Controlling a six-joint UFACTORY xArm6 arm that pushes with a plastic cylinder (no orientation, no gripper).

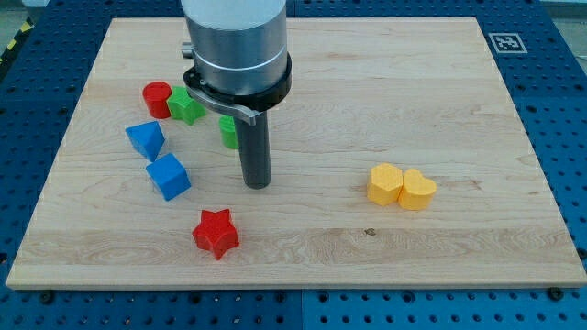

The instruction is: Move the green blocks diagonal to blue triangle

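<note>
Two green blocks matter here. One, a green star-like block (pixel 188 107), sits in the upper left of the frame, touching the red cylinder (pixel 157 98) on its left. The other green block (pixel 228 132) is half hidden behind the rod, just to the left of it; its shape cannot be made out. The blue triangle (pixel 146 139) lies left of centre, with a blue cube (pixel 169 176) just below it and a red star (pixel 215 233) further down toward the bottom of the frame.

There is no claw on this arm, so nothing can open, close or hold; contact comes only from my tip (pixel 257 185), which rests on the wooden surface (pixel 367 82) a little below and to the right of the hidden green block, apparently not touching any block.

To do this step well, I judge the tip should come around to the far side of each green block and push it in short, straight strokes toward a corner of the blue triangle, keeping clear of the red cylinder and the blue cube. The yellow hexagon and yellow heart at the right stay out of it.
</note>
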